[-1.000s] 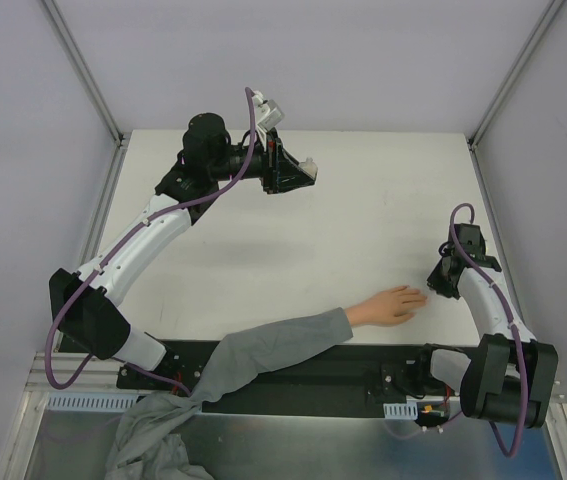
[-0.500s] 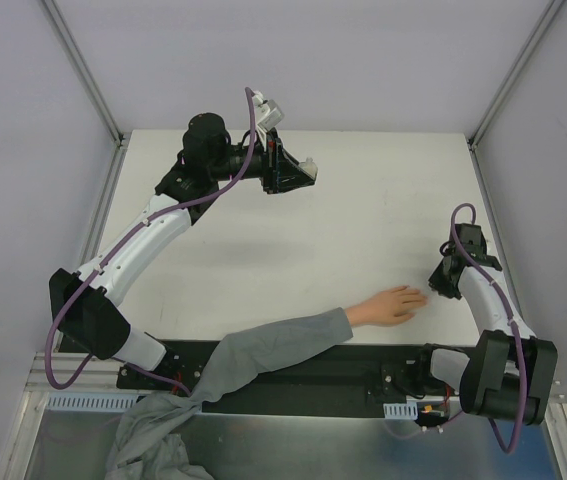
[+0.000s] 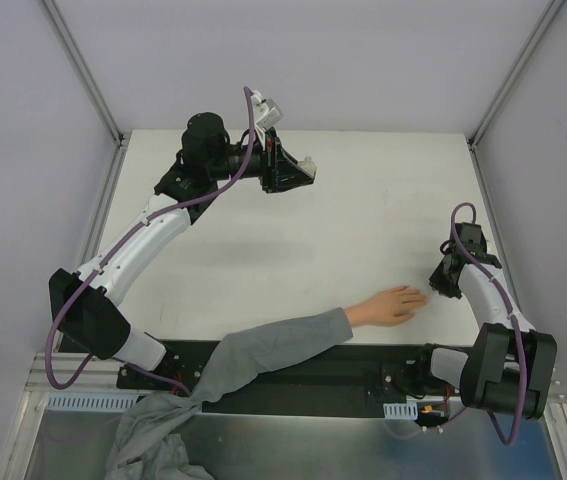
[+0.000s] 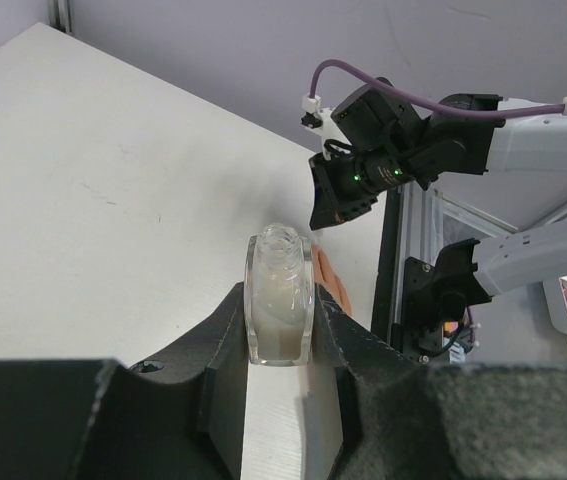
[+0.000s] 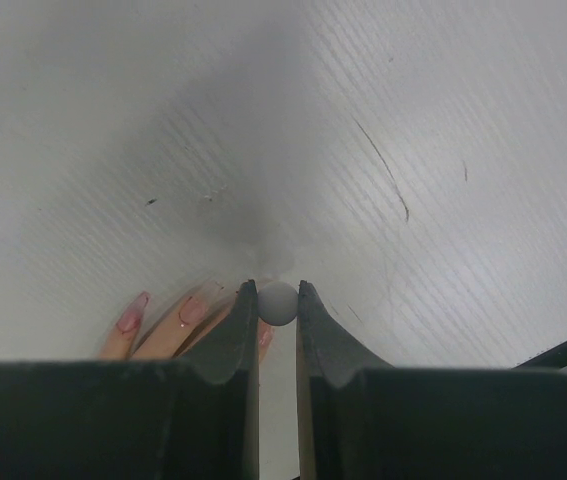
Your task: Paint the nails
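Left tool (image 3: 301, 170) still; nails (image 5: 191, 310) beside right tool (image 5: 278, 296)

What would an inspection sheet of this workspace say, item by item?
Surface: white table, few dark scratches.
Job's things: sleeved peach arm lies flat; nails look pinkish; clear bottle held.
Clutter: nothing seen.
Hands: left hand shut on clear bottle; right hand shut on small grey ball, close to the nails.
Cables: purple cable along each arm.
Surroundings: grey walls, metal frame.
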`<control>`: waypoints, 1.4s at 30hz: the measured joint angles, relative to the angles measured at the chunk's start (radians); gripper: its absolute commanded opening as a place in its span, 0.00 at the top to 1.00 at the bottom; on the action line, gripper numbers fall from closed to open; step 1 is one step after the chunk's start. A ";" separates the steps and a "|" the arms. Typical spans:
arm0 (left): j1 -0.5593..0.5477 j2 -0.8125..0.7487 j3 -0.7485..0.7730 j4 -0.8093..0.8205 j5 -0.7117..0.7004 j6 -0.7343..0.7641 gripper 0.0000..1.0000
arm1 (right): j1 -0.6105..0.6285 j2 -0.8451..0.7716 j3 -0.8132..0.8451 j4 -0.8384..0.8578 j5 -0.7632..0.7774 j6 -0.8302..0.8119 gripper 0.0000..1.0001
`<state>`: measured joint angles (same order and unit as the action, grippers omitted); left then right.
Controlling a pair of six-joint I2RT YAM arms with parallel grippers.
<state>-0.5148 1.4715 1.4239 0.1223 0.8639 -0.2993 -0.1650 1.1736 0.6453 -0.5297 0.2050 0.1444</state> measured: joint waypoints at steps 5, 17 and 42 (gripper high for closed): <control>0.000 0.000 0.000 0.000 0.000 0.000 1.00 | -0.002 0.002 0.002 0.002 0.000 -0.003 1.00; 0.000 0.000 0.000 0.000 0.000 0.000 1.00 | 0.003 -0.012 0.002 -0.010 -0.008 -0.003 0.99; 0.000 0.000 0.000 0.000 0.000 0.000 1.00 | 0.050 -0.057 0.002 -0.061 -0.030 0.005 1.00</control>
<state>-0.5148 1.4715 1.4239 0.1223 0.8639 -0.2993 -0.1150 1.1168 0.6468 -0.5903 0.1753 0.1497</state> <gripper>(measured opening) 0.243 0.133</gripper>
